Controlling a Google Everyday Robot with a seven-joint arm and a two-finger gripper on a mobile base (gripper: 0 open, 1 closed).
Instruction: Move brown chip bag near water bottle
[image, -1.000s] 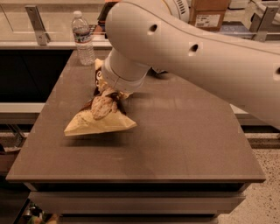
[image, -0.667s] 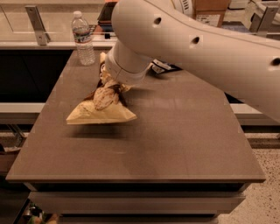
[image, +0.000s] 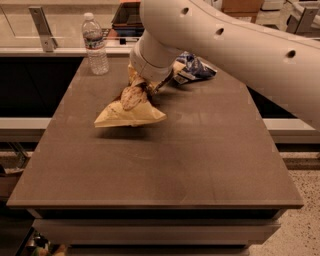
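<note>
The brown chip bag (image: 129, 109), cream-yellow at its wide lower end, hangs tilted from my gripper (image: 143, 86) and casts a shadow on the table beneath it. The gripper is at the end of the big white arm, shut on the bag's upper end, and its fingers are mostly hidden by the wrist. The water bottle (image: 95, 45), clear with a white cap, stands upright at the table's far left corner, to the left of and behind the bag, a clear gap away.
A blue-and-white snack bag (image: 193, 70) lies at the back of the table to the right of the gripper. The brown table (image: 165, 170) has its front edge close to the camera. A counter with a dark bin (image: 128, 20) runs behind.
The gripper has lifted the brown chip bag and carried it a little toward the back and right. The bottle and the blue bag have not moved.
</note>
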